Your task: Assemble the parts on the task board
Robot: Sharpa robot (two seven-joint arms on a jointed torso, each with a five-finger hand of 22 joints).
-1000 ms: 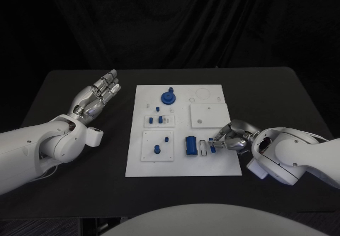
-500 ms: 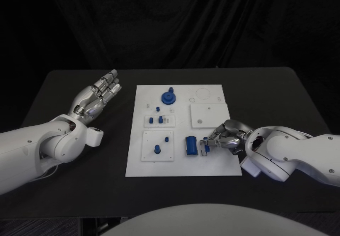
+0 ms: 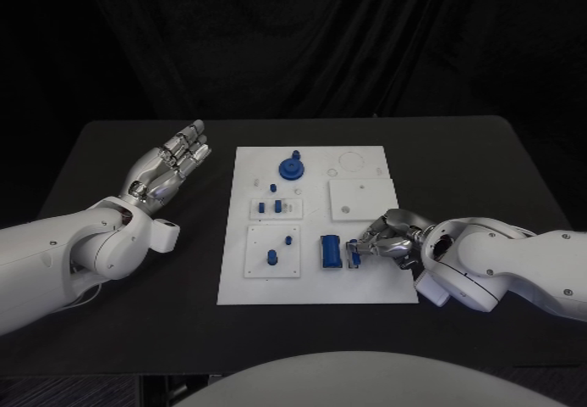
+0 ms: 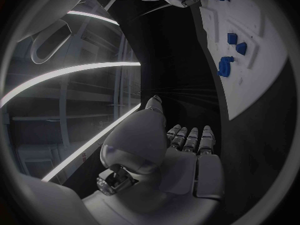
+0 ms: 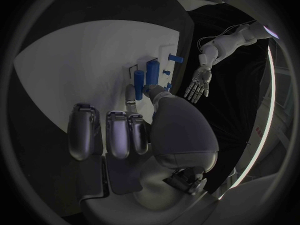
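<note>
The white task board [image 3: 367, 284] lies mid-table. My right hand [image 3: 389, 240] rests over its right side, thumb and a finger pinching a small blue cylinder [image 5: 138, 81]. That cylinder sits at the framed slot just right of the larger blue block [image 3: 330, 251]; whether it touches the board I cannot tell. A blue round knob [image 3: 291, 167] stands at the board's far end, and small blue pegs [image 3: 276, 206] stand in the two left plates. My left hand [image 3: 171, 161] hovers left of the board, off it, fingers straight and apart, holding nothing. The board [image 4: 250, 60] also appears in the left wrist view.
A square white cover plate [image 3: 362, 200] sits on the board's right half, just beyond my right hand. Bare black table [image 3: 477, 170] surrounds the board on all sides. My left forearm [image 3: 86, 250] lies along the table's left side.
My right hand has shifted slightly left, bringing the pinched blue cylinder to the framed slot. The left hand has not moved.
</note>
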